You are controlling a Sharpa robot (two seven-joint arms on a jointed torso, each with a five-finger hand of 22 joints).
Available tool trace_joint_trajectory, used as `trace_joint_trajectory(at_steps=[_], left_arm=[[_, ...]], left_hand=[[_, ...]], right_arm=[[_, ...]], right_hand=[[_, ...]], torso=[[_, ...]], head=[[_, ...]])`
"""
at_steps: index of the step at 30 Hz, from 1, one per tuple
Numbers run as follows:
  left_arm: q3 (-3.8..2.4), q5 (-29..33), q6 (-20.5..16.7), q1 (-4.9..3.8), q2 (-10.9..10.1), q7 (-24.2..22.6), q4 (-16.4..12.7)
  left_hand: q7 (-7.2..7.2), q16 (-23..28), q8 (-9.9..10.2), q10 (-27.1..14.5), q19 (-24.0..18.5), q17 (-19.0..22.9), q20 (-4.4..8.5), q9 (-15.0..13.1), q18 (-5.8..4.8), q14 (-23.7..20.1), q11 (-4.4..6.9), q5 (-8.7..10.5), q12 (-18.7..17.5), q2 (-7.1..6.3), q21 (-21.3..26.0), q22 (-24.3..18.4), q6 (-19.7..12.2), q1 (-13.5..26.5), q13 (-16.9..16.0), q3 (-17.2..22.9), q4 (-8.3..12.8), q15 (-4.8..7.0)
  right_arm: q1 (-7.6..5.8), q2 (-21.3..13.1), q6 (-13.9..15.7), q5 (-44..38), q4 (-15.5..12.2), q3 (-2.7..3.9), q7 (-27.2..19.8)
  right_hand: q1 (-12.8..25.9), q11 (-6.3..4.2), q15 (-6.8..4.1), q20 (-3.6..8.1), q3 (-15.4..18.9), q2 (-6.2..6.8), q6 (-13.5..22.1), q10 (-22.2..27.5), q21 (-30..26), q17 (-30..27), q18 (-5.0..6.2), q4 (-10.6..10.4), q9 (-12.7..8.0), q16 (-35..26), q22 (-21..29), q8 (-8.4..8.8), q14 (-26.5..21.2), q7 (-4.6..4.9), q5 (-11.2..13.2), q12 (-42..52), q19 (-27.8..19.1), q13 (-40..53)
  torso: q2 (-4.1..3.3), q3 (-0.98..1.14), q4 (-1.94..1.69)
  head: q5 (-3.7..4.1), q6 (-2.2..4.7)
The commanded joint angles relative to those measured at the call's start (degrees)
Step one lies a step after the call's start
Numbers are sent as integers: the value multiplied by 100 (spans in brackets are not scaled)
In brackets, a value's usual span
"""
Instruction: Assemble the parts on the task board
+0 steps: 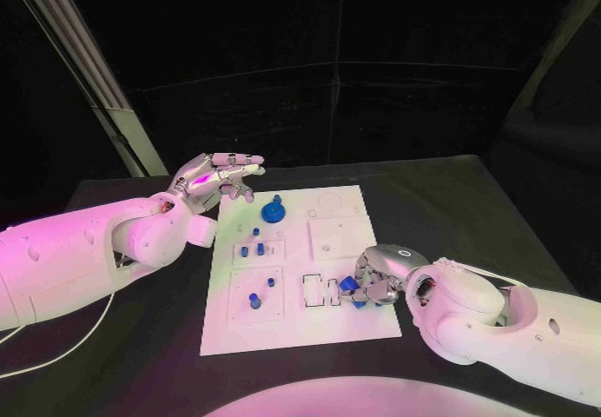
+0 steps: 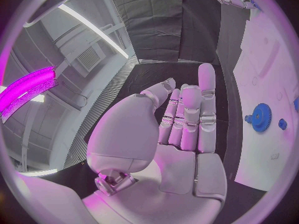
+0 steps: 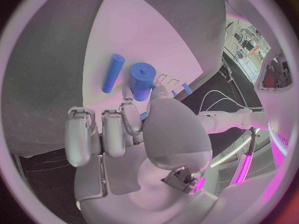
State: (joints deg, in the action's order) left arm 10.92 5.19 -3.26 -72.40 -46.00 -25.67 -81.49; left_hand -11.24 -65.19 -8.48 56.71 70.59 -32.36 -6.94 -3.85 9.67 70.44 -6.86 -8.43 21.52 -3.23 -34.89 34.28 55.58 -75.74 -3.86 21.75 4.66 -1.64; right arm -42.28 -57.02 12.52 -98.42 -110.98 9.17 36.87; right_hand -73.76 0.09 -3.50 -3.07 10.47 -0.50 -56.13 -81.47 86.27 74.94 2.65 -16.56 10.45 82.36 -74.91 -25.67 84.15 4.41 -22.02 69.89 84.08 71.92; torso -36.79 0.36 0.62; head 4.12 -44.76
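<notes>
I see my right hand [image 1: 376, 280] low over the near right part of the white rectangular task board [image 1: 300, 334] on the black counter [image 1: 476, 200], its fingers [image 3: 112, 132] curled around small blue plastic parts [image 1: 354, 294]; whether it actually grips one I cannot tell. My left hand [image 1: 215, 176] hovers by the board's far left corner, fingers together and holding nothing. A blue toothed gear [image 1: 274, 210] stands on the board's far part.

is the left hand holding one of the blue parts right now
No: the left hand is raised beside the task board's far corner with fingers apart and nothing in them, away from the blue gear.
</notes>
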Motion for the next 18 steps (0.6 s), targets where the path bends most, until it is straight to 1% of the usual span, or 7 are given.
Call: trace_joint_trajectory(at_steps=[1,2,5,7,9,12,18], left_arm=[[-3,14,88,-3,-4,-9,-7],[-3,14,88,-2,-4,-7,-7],[-2,14,91,0,-2,-6,-8],[-2,14,94,1,1,-4,-8],[-2,14,96,2,3,-2,-8],[-2,14,101,2,4,3,-11],[-1,14,111,2,16,13,-14]], left_hand=[[3,-24,-33,-43,20,6,-7,-4,74,-25,1,-18,31,-8,-7,-8,-42,34,-1,-8,-1,3],[3,-24,-33,-43,20,6,-7,-4,74,-25,1,-18,31,-8,-7,-8,-42,34,-1,-8,-1,3],[3,-24,-33,-43,20,6,-7,-4,74,-25,1,-18,31,-8,-7,-8,-42,34,-1,-8,-1,3],[3,-24,-33,-43,20,6,-7,-4,74,-25,1,-18,31,-8,-7,-8,-42,34,-1,-8,-1,3],[3,-24,-33,-43,20,6,-7,-4,74,-25,1,-18,31,-8,-7,-8,-42,34,-1,-8,-1,3],[3,-24,-33,-43,20,6,-7,-4,74,-25,1,-18,31,-8,-7,-8,-42,34,-1,-8,-1,3],[3,-24,-33,-43,20,6,-7,-4,74,-25,1,-18,31,-8,-7,-8,-42,34,-1,-8,-1,3]], right_arm=[[4,-15,954,650,-119,-3,-338],[4,-16,1133,758,-155,-3,-436],[4,-17,1467,979,-215,-2,-610],[3,-17,1666,1136,-244,-1,-689],[3,-13,1779,1232,-255,-1,-718],[2,20,1778,1336,-248,-1,-689],[1,206,1475,1486,-144,0,-544]], right_hand=[[12,-25,-40,49,42,-79,-61,1,31,82,-88,4,51,2,-803,-15,311,-10,-11,-19,145,-7],[12,-25,-40,49,42,-79,-61,1,31,82,-88,4,51,2,-803,-15,311,-10,-11,-19,145,-7],[9,-25,-40,49,43,-81,-62,5,29,61,-87,7,53,-10,-798,-14,307,-11,-17,-32,142,-17],[-23,-31,-46,56,49,-102,-62,0,26,60,-85,21,78,-15,-792,1,307,-15,-124,-43,140,-12],[-23,-32,-47,57,51,-106,-62,-1,24,63,-84,19,82,-14,-787,4,308,-15,-138,-44,136,-9],[-19,-31,-47,58,55,-116,-62,-2,26,63,-85,14,87,-15,-791,8,308,-14,-147,-48,139,-10],[24,-31,-47,60,79,-156,-68,-13,32,77,-88,-2,110,-10,-802,21,312,-15,-108,-46,147,4]], torso=[[1,-2,-6],[-4,-1,-9],[-5,-1,-13],[0,-6,-17],[0,-7,-19],[-4,-9,-15],[-6,-11,-16]], head=[[5,8],[1,14],[-2,22],[-7,17],[-11,15],[-29,15],[-69,8]])
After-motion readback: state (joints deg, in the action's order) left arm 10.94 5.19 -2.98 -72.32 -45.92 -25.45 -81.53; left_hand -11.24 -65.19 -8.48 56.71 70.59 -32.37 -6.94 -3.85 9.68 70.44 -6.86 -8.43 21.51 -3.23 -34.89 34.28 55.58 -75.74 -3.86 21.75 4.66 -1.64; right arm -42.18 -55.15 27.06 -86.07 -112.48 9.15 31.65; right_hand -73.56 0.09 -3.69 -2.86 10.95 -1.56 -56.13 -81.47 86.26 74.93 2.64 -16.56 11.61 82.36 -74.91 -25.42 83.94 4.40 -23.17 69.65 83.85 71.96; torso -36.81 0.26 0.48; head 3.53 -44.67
